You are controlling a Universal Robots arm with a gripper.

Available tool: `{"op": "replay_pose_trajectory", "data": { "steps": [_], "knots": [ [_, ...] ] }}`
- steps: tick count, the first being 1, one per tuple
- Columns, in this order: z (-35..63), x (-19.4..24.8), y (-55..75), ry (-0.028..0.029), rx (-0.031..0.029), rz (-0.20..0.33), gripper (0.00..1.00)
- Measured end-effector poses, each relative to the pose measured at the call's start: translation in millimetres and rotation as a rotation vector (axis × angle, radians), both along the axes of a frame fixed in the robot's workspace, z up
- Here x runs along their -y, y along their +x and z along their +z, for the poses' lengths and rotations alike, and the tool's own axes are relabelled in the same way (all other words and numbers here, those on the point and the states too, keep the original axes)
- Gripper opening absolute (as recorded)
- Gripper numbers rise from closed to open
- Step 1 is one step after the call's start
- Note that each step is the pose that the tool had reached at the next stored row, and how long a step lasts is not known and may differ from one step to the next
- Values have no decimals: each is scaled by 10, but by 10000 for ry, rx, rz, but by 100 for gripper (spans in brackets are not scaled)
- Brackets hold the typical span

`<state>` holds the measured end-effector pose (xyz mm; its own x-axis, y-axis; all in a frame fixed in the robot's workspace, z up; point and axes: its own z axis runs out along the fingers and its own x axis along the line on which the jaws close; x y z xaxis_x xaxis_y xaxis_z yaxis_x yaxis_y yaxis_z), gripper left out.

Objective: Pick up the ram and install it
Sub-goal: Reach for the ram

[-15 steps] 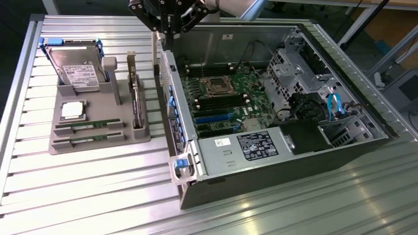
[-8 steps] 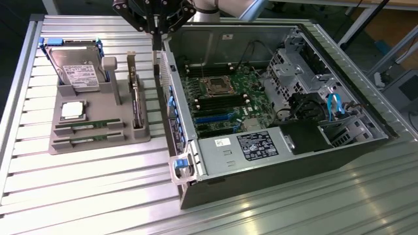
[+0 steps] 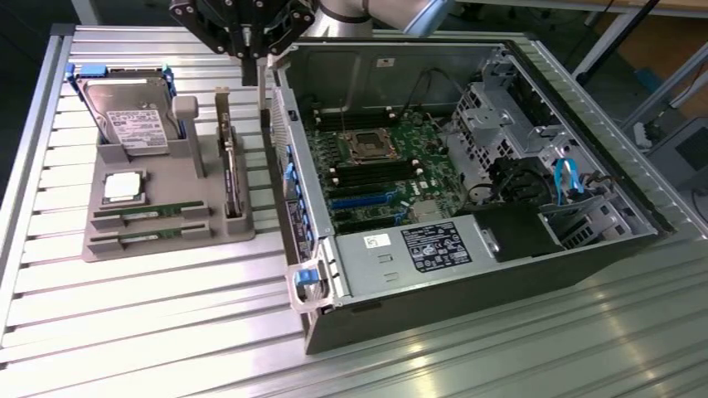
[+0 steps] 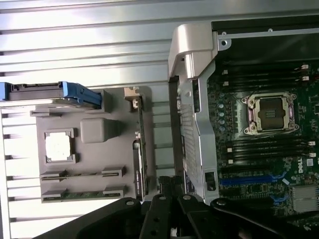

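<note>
Closest to us in the exterior view is the slatted metal table (image 3: 133, 332), and on it, toward the exterior view's left, sits the grey parts tray (image 3: 166, 251). Both sticks are parked in the tray's front slots: the nearer ram stick (image 3: 155, 238) lies flat on its long edge, and the second ram stick (image 3: 149, 214) sits just behind it, parallel. Neither one is touched by anything.

Behind those we've got the square silver processor (image 3: 122, 187) in its pocket. The dark expansion card (image 3: 230, 166) stands on edge along the tray's side nearest the case, and the hard drive (image 3: 133, 112) stands propped up at the back.

On the exterior view's right the computer case (image 3: 465, 307) lies open on its side. We see its power supply (image 3: 432, 245) up front and the motherboard (image 3: 409, 141) with its empty CPU socket (image 3: 367, 147) further in.

Farthest back, the gripper (image 3: 252, 81) hangs over the gap between the tray and the case wall, well apart from the ram. Its fingers are pressed together, and as far as we can see they're pinching nothing.
</note>
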<state>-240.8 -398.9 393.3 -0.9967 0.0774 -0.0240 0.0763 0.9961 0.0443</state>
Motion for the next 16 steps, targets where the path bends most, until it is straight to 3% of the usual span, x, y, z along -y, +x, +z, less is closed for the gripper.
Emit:
{"op": "replay_pose_trajectory", "data": {
  "steps": [16],
  "knots": [
    [0,0,-440,-1,-3,0,11]
  ]
}}
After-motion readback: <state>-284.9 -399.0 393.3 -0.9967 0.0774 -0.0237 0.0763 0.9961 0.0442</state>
